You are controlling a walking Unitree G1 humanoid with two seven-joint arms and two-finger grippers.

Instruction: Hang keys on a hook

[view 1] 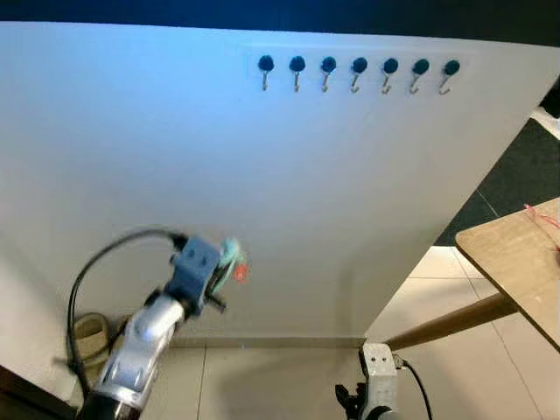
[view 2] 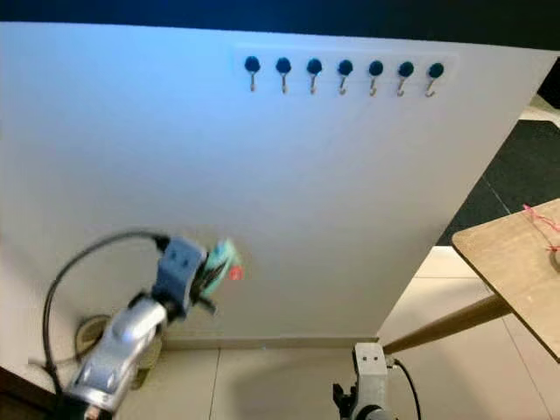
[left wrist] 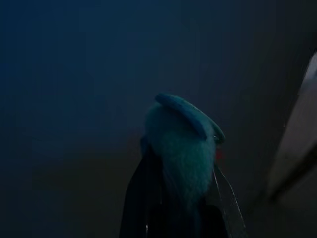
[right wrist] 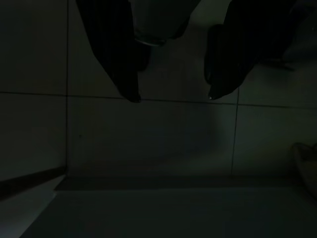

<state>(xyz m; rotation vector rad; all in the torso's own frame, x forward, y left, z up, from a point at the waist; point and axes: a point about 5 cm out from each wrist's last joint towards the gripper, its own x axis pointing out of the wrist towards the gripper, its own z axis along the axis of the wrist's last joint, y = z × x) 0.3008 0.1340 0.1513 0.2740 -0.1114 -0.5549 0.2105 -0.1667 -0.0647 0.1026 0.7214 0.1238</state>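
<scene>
The left end effector (view 1: pixel 223 267) is being held raised in front of the white wall (view 1: pixel 175 157), and its black fingers (left wrist: pixel 143 198) are being pressed together on the keys (view 1: pixel 232 261), of which a teal fuzzy fob and a small red-orange tag are being shown projecting just beyond the fingertips; the metal keys themselves are too blurred to be made out. In the left wrist view the fob (left wrist: pixel 183 144) is being seen standing up between the two fingers. The grasp is thus being judged complete, while the hanging itself is not yet being done: the row of hooks (view 1: pixel 359 74), seven dark-headed pegs mounted high on the wall, is being shown well apart from the keys, above them and toward the robot's right, with every hook bare. A lift and a reach toward that row are being judged as the remaining work. The right end effector (right wrist: pixel 171 94) is being left hanging idle over the tiled floor (right wrist: pixel 148 139), its fingers spread and holding nothing. A wooden table (view 1: pixel 516 258) is being shown at the right edge.
</scene>
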